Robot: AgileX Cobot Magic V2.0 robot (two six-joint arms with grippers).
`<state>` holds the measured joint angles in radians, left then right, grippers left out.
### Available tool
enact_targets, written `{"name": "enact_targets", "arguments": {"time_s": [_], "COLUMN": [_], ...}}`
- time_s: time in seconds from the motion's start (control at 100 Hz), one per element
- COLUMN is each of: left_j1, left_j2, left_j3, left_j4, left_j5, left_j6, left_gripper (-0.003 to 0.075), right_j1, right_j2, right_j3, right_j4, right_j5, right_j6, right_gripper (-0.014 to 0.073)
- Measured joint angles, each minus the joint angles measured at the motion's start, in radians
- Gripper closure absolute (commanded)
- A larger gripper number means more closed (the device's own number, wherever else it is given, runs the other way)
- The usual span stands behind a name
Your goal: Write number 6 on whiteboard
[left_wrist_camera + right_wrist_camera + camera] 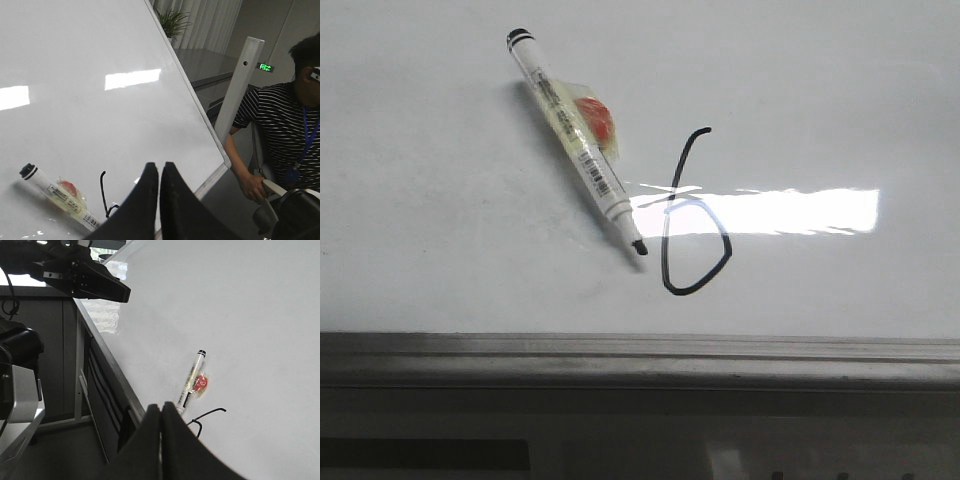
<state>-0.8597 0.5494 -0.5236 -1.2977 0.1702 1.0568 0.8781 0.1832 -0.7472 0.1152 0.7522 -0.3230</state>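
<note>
Number 6 (688, 215) sitting drawn on the whiteboard (440, 200), loop closed, near the frame edge. Marker (578, 143) lying uncapped just beside it, tip nearly touching the stroke, orange tag taped on. Left gripper (159, 172) and right gripper (161, 412) hovering clear, jaws pressed together, holding nothing. Risks, judging from here: marker rolling on the glossy worktop and smearing wet ink; jaws dragging across the loop while pulling away; tip drying out.

Black number 6 (680, 225), white whiteboard (440, 220)
</note>
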Motion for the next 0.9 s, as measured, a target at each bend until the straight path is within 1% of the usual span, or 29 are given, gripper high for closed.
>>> {"name": "enact_targets", "arguments": {"time_s": [0.44,0.53,0.6,0.68,0.75,0.8,0.85,0.9], "left_j1": [0.0,0.0,0.001,0.014,0.046,0.087,0.132,0.182], "left_j2": [0.0,0.0,-0.001,-0.007,-0.023,-0.038,-0.059,-0.087], "left_j3": [0.0,0.0,0.004,0.019,0.046,0.072,0.108,0.145], "left_j4": [0.0,0.03,0.084,0.179,0.252,0.304,0.377,0.482], "left_j5": [0.0,-0.006,-0.027,-0.045,-0.062,-0.08,-0.09,-0.101], "left_j6": [0.0,0.0,0.0,0.0,0.0,-0.012,-0.054,-0.139], "left_gripper": [0.0741,0.0741,0.0741,0.0741,0.0741,0.0741,0.0741,0.0741], "right_j1": [0.0,0.0,0.0,0.0,0.0,0.0,0.0,0.0], "right_j2": [0.0,0.0,0.0,0.0,0.0,0.0,0.0,0.0], "right_j3": [0.0,0.0,0.0,0.0,0.0,0.0,0.0,0.0], "right_j4": [0.0,0.0,0.0,0.0,0.0,0.0,0.0,0.0], "right_j5": [0.002,0.002,0.002,0.002,0.002,0.002,0.002,0.002], "right_j6": [0.0,0.0,0.0,0.0,0.0,0.0,0.0,0.0], "right_gripper": [0.0664,0.0664,0.0664,0.0664,0.0664,0.0664,0.0664,0.0664]}}
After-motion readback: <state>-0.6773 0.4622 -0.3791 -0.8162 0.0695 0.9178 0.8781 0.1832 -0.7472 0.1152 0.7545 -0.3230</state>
